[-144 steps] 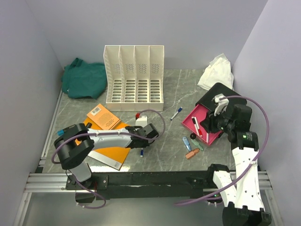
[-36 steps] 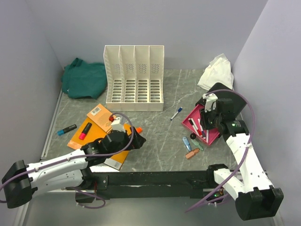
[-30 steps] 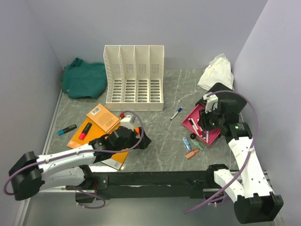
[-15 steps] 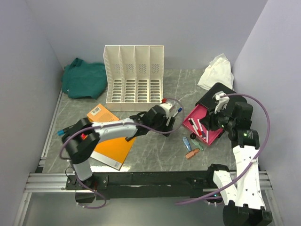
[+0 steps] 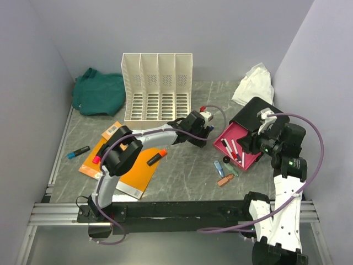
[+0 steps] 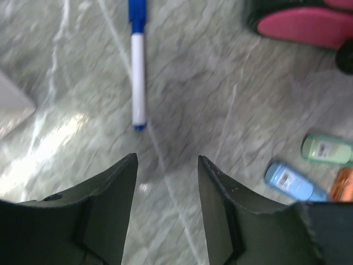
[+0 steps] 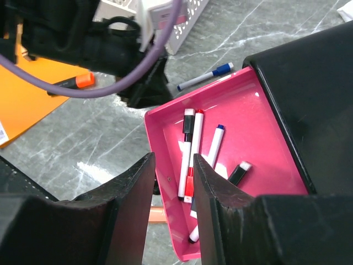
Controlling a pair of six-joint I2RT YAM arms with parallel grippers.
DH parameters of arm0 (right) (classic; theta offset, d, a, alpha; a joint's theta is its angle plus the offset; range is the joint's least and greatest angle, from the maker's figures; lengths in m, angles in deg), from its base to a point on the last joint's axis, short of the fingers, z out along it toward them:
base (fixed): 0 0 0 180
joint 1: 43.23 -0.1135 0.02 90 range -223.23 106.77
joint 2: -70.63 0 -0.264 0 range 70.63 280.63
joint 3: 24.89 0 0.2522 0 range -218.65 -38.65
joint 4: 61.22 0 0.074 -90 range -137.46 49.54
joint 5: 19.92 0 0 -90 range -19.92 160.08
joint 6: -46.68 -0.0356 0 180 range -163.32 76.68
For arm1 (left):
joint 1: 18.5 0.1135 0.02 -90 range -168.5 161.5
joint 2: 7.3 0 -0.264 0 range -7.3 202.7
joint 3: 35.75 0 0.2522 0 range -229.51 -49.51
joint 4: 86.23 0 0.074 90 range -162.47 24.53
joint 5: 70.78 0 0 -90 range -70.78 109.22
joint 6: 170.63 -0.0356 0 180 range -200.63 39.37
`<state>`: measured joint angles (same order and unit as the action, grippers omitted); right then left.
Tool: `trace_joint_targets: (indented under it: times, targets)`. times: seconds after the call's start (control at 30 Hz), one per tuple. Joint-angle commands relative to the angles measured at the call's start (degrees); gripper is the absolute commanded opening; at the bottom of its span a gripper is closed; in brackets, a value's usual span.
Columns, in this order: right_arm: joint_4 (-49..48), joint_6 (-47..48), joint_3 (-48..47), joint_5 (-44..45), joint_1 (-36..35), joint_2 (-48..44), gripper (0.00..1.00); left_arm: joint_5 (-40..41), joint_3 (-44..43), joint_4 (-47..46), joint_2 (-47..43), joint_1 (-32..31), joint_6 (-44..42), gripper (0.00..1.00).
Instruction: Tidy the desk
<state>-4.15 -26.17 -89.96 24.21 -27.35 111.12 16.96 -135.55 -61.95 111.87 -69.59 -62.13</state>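
Note:
The desk [image 5: 187, 176] is dark veined stone strewn with stationery. My left gripper [image 5: 203, 131] reaches across its middle. In the left wrist view the left gripper [image 6: 167, 160] is open with only bare stone between the fingers. A blue-and-white marker [image 6: 138, 72] lies just ahead of them. My right gripper [image 5: 251, 144] hovers over the pink tray [image 5: 249, 160]. Seen from the right wrist, the right gripper [image 7: 172, 160] is open and holds nothing, above the left rim of the pink tray [image 7: 160, 149]. Several markers [image 7: 190, 149] lie inside.
A white file rack [image 5: 157, 91] stands at the back, with a green cloth [image 5: 99, 91] to its left and a white cloth [image 5: 253, 83] at the right. An orange notebook [image 5: 138, 174], an orange-capped marker [image 5: 156, 158] and a blue-ended marker [image 5: 79, 150] lie left. Small blue, green and orange items [image 5: 225, 174] lie near the tray. A black box [image 5: 259, 110] adjoins the tray.
My left arm has swung right from the orange notebook to the blue-and-white marker, and its jaws have widened. The right gripper has shifted only slightly over the tray.

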Motion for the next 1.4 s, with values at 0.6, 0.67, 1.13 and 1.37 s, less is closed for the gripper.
trace_joint_targets:
  times: [0.6,0.67,1.13,1.37]
  targets:
    - [-0.33,-0.10,-0.63,-7.04,4.25,-0.32,0.42,3.94,-15.31,6.18,10.38,0.03,-1.98,0.45]
    - [-0.33,-0.10,-0.72,-7.31,4.33,-0.32,0.42,3.23,-12.32,3.82,7.58,0.03,-2.24,0.47]
    - [0.28,0.17,-0.81,-8.45,4.51,0.38,0.42,-0.64,-18.37,6.44,8.70,3.45,-13.57,0.71]
    - [0.11,0.17,-0.90,-8.71,4.51,1.08,0.42,-2.84,-25.49,8.99,13.97,3.98,-17.88,0.70]
